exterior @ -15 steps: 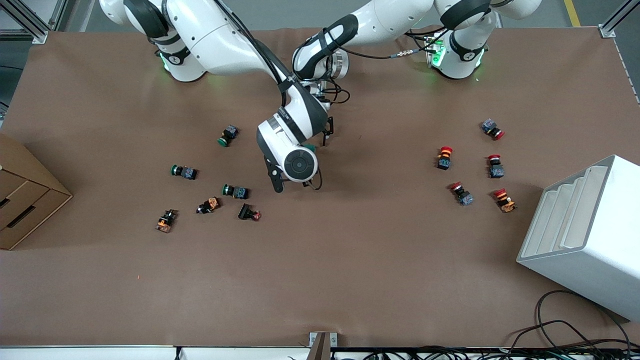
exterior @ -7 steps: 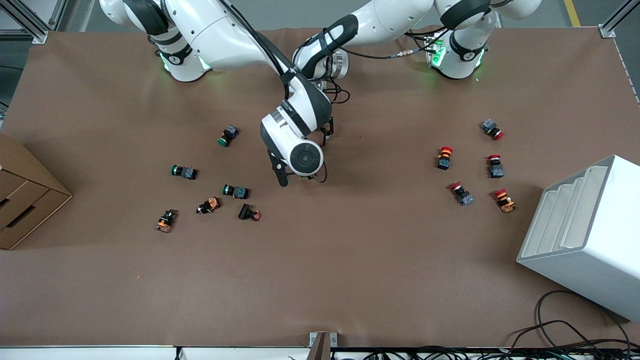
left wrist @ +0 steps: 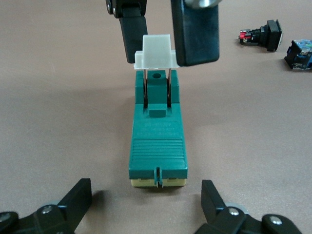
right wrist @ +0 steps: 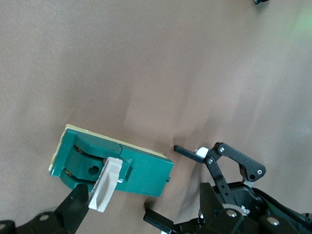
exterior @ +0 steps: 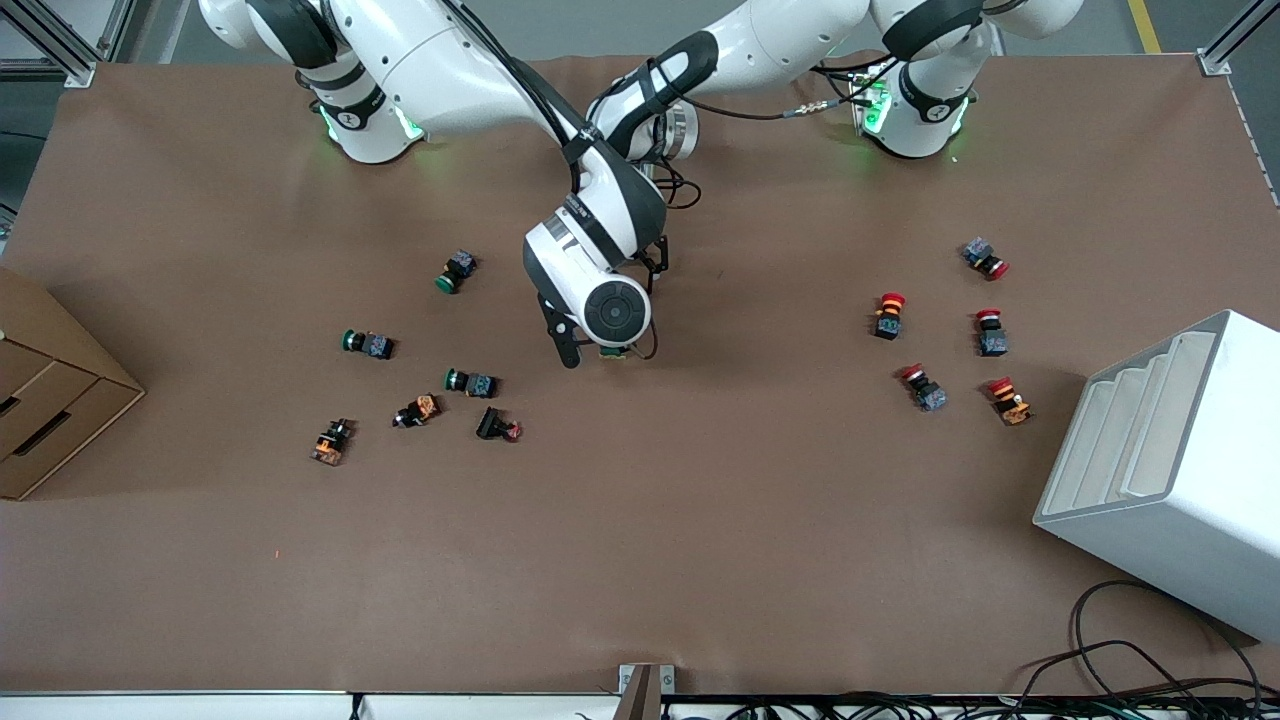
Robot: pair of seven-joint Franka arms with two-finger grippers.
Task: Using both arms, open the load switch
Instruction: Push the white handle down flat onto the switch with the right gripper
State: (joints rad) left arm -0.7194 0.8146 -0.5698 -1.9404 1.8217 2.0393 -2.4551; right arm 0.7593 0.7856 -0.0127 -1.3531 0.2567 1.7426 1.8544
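Note:
The load switch (left wrist: 157,141) is a dark-green block lying flat at mid-table, its white tab (left wrist: 155,51) raised at one end. In the front view only a sliver of the load switch (exterior: 612,351) shows under the right arm's wrist. My right gripper (right wrist: 144,209) hangs over the tab end, open, one finger on each side of the white tab (right wrist: 105,185). My left gripper (left wrist: 146,209) sits low at the switch's other end, open, its fingers apart from the block. From the front the left gripper (exterior: 652,265) is mostly hidden by the right arm.
Green and orange push-buttons (exterior: 470,382) lie scattered toward the right arm's end, red ones (exterior: 888,315) toward the left arm's end. A cardboard box (exterior: 50,390) and a white rack (exterior: 1170,460) stand at the table's two ends. Cables (exterior: 1120,660) trail near the front edge.
The right arm's wrist has shifted toward the robots' bases and risen slightly, and the load switch's near edge now shows below it. The left arm has barely moved.

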